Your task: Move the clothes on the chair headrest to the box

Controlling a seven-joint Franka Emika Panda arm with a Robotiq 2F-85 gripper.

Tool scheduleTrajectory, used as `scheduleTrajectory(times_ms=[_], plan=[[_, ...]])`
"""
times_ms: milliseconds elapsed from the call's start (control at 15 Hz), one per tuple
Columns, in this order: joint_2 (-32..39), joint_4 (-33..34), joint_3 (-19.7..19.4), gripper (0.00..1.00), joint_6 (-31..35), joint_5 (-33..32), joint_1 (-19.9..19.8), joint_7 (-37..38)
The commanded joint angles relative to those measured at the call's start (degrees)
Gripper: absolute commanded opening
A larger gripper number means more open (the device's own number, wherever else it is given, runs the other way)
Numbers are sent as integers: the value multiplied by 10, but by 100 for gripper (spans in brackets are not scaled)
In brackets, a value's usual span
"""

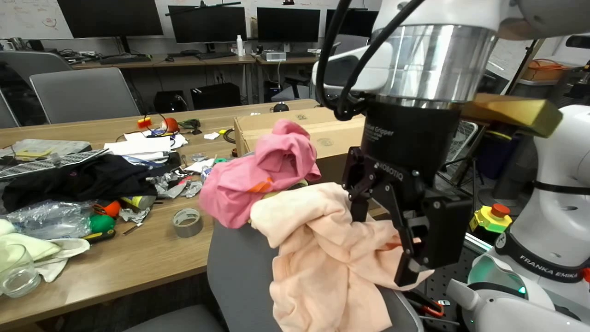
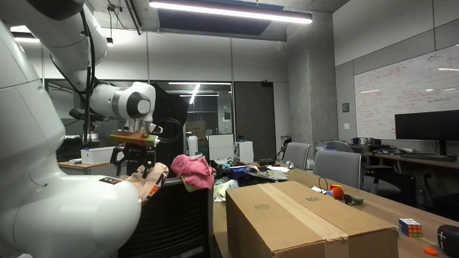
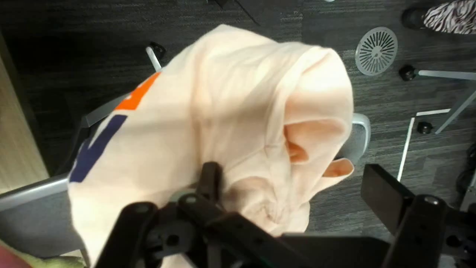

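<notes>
Peach garment (image 1: 329, 263): draped over chair back (image 1: 239, 269), beneath the spread pincer (image 1: 382, 242); folds show between its fingers (image 3: 385, 197) in the wrist view. Pink garment (image 1: 237, 186): beside the peach, left in an exterior view.

In an exterior view, at three o'clock, the pincer (image 1: 382, 242) reads ROBOTIQ; on the black collar (image 1: 409, 138) above it, toward two, stands "Gripper" (the lines beneath are too fine). Near four, the arm's base (image 1: 546, 226) carries FRANKA EMIKA in white on a dark band (image 1: 547, 266). In an exterior view a black device (image 2: 449, 242) at four o'clock shows a plus sign. Writing on the whiteboard (image 2: 398, 96), toward three, and stamps on the box (image 2: 287, 225), toward five, are illegible; in the wrist view the print on the cloth (image 3: 230, 111), toward nine, cannot be made out.
</notes>
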Motion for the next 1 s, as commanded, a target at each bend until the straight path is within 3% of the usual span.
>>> scheduleTrajectory(times_ms=[0,400,467,933], plan=[[31,27,30,100,16,-65,-14,65],[72,45,58,100,-9,-191,-37,160],[76,50,58,78,-14,-198,-35,161],[67,60,54,27,-19,-216,-30,160]])
